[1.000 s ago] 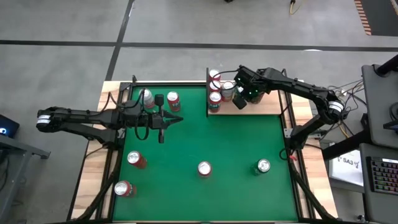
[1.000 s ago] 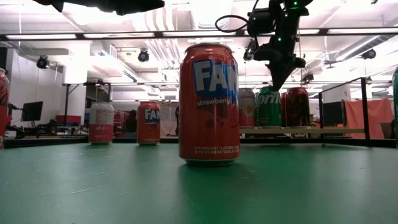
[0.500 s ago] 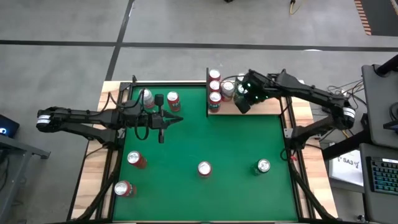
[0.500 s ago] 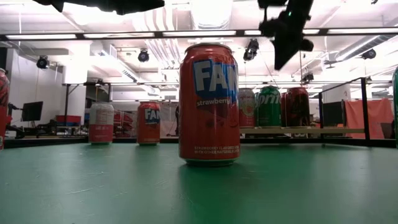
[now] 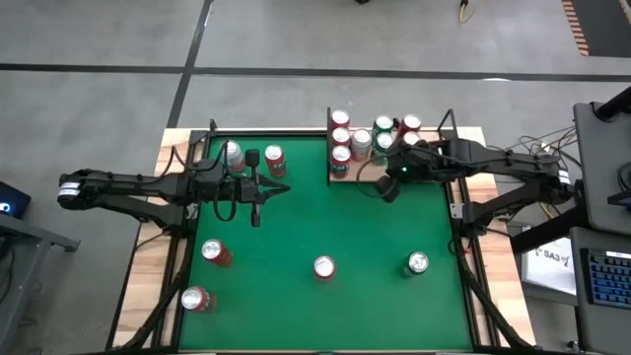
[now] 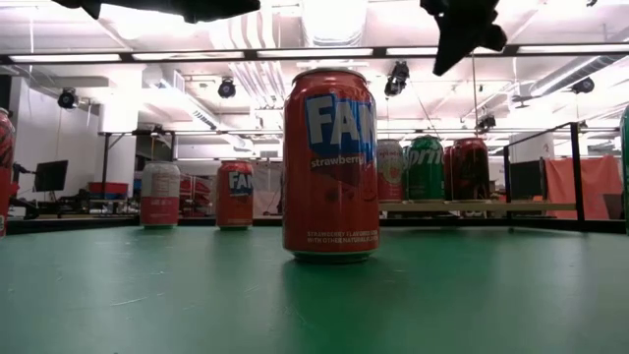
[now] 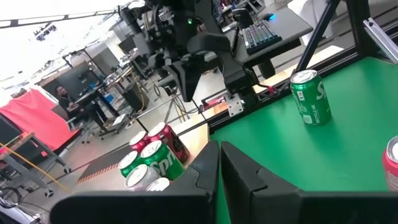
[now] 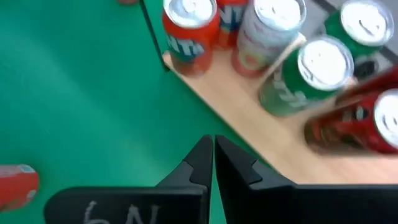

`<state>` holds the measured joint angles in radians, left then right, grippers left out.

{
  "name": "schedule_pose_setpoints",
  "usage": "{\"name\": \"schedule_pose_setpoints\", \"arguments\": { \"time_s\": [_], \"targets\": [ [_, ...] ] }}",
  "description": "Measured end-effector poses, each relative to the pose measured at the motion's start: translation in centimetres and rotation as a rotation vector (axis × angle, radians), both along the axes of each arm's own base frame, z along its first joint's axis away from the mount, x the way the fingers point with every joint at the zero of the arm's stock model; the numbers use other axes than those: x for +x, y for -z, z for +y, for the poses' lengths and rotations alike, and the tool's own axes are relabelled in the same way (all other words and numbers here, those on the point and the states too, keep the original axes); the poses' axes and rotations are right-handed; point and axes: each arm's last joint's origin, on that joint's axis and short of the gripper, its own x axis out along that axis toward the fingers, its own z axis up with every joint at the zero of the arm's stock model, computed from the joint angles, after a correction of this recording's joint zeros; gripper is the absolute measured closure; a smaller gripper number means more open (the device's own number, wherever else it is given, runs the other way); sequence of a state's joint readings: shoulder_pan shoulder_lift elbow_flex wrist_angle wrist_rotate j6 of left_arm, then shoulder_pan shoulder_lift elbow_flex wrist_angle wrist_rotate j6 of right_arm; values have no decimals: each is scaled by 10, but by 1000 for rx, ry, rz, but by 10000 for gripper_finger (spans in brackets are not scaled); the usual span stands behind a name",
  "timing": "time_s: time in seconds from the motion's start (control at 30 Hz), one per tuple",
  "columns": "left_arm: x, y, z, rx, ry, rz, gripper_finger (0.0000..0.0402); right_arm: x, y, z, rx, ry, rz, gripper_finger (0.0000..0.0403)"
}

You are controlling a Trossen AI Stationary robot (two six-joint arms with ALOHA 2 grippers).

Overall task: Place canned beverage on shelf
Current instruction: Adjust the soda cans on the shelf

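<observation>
The shelf [image 5: 414,174] is a pale wooden board with black rods at the table's far right; several cans [image 5: 362,141] stand upright on it. More canned beverages stand on the green table: a red Fanta can [image 6: 330,162], a green one [image 5: 418,262], others at the left [image 5: 214,251]. My right gripper [image 5: 386,189] is shut and empty. It hangs high over the green just off the shelf's near edge, pointing slantwise down [image 8: 212,155]. My left gripper [image 5: 284,189] is shut, empty and level, by the far-left cans.
A white can [image 5: 230,153] and a red can [image 5: 274,158] stand right behind my left gripper. The shelf's black rods [image 5: 329,148] rise at its corners. Open green felt [image 5: 355,227] lies between the two arms. Wooden strips [image 5: 148,266] edge the table.
My right gripper has swung from above the shelf's cans toward the table's near edge and gone up, coming off the shelf to hang over the green. It stays shut and empty. The cans on the shelf stand as before.
</observation>
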<state>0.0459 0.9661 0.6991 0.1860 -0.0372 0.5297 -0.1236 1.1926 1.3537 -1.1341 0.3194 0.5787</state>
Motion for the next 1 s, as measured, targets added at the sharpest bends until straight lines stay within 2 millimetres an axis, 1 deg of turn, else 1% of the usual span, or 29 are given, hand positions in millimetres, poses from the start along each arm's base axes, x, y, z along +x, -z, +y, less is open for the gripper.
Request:
{"name": "schedule_pose_setpoints", "arguments": {
  "time_s": [0.1,0.23,0.33,0.53,0.63,0.73,0.87,1.0],
  "targets": [
    [0,0,0,-4,0,-3,402,-7,5,-4,20,54,85,394],
    [0,-2,0,-15,-1,-17,402,-20,8,-24,-2,204,174,394],
    [0,-2,0,-15,-1,-18,402,-30,8,-49,-4,308,190,394],
    [0,-2,0,-13,0,-18,402,-47,12,-109,-43,448,200,394],
    [0,-2,0,-6,0,-20,402,-48,14,-136,-87,481,169,394],
    [0,-3,0,2,0,-19,402,-46,19,-157,-118,496,147,394],
    [0,-3,0,3,0,-19,402,-43,31,-176,-119,513,167,394],
    [0,-3,0,4,0,-18,402,-39,45,-188,-102,528,221,394]
  ]
}}
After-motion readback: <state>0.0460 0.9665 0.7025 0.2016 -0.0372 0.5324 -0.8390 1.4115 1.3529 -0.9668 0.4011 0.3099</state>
